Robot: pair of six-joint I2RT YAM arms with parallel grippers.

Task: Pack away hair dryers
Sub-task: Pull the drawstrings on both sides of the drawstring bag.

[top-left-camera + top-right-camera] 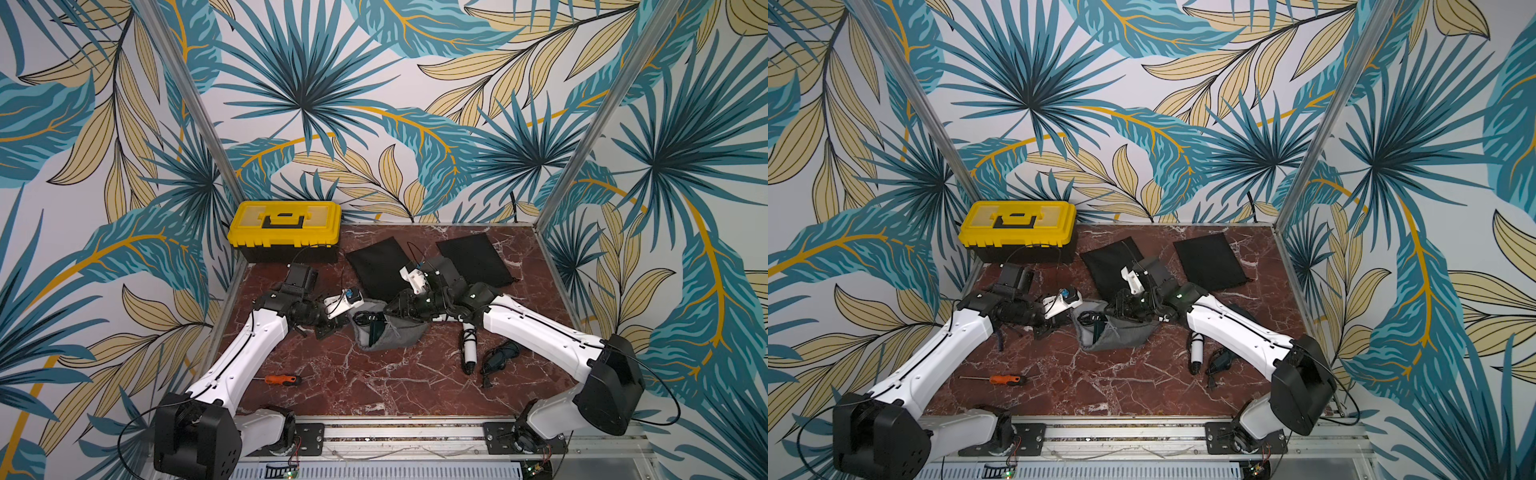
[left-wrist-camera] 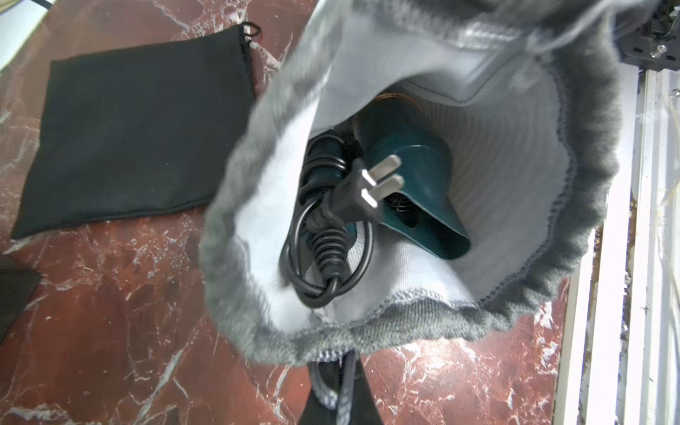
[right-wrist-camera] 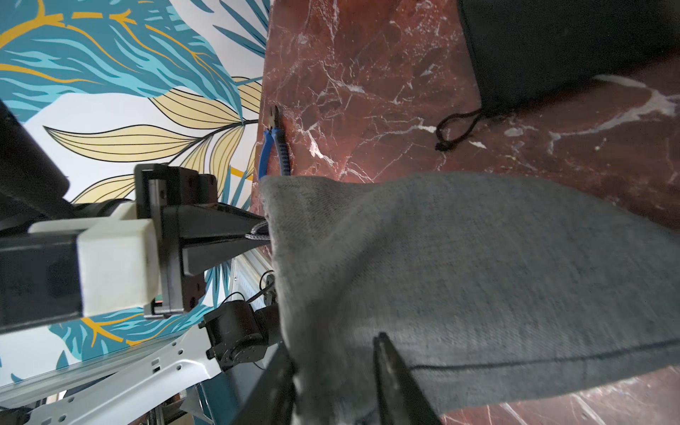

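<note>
A grey drawstring pouch [image 1: 388, 332] lies mouth-open at mid-table, seen in both top views. Inside it rests a dark teal hair dryer [image 2: 412, 184] with its coiled black cord and plug. My left gripper [image 2: 340, 371] is shut on the pouch's drawstring at the rim [image 2: 404, 323]; the right wrist view shows its tips [image 3: 263, 230] pinching that cord. My right gripper [image 3: 335, 353] stands open, its fingers apart on either side of a fold of the pouch cloth [image 3: 478, 276]. A white hair dryer [image 1: 469, 351] and another dark teal hair dryer [image 1: 503, 353] lie on the table under my right arm.
A yellow toolbox [image 1: 284, 230] stands shut at the back left. Two flat black pouches [image 1: 380, 266] [image 1: 476, 257] lie behind the arms. An orange-handled screwdriver [image 1: 282, 379] lies at front left. Blue-handled pliers [image 3: 274, 147] lie against the table's wall edge.
</note>
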